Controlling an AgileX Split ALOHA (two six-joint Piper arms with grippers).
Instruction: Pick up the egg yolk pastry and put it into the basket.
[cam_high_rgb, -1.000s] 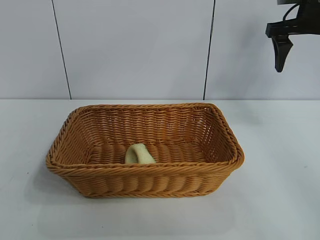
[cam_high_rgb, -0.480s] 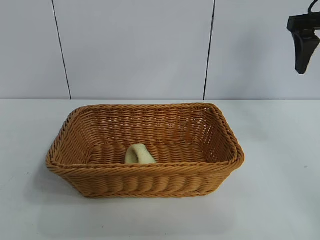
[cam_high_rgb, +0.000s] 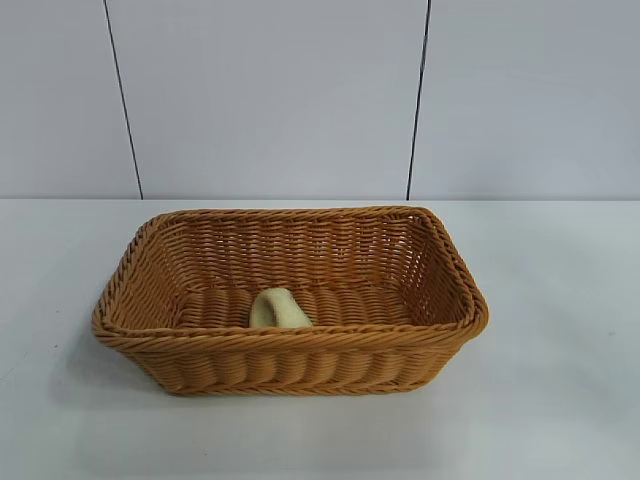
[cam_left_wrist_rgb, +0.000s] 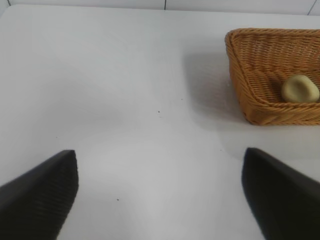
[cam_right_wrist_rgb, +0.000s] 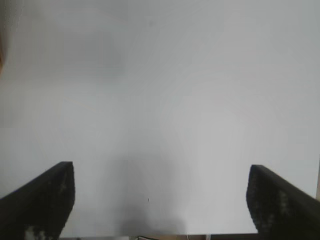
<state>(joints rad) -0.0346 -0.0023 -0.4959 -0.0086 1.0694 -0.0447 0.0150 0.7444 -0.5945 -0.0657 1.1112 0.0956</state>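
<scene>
The egg yolk pastry (cam_high_rgb: 279, 308), a small pale cream bun, lies inside the orange-brown wicker basket (cam_high_rgb: 290, 338), close to its near wall. From the left wrist the pastry (cam_left_wrist_rgb: 299, 88) shows in the basket (cam_left_wrist_rgb: 240, 65), far off to one side. My left gripper (cam_left_wrist_rgb: 160, 195) is open above bare table, nothing between its fingers. My right gripper (cam_right_wrist_rgb: 161, 200) is open too, over bare white table away from the basket. Neither arm appears in the exterior view.
The white table (cam_high_rgb: 560, 400) spreads all round the basket. A pale panelled wall (cam_high_rgb: 270, 100) with two dark vertical seams stands behind it.
The right arm, seen at the upper right before, has moved out past the right edge of the exterior view. Basket and pastry have not moved.
</scene>
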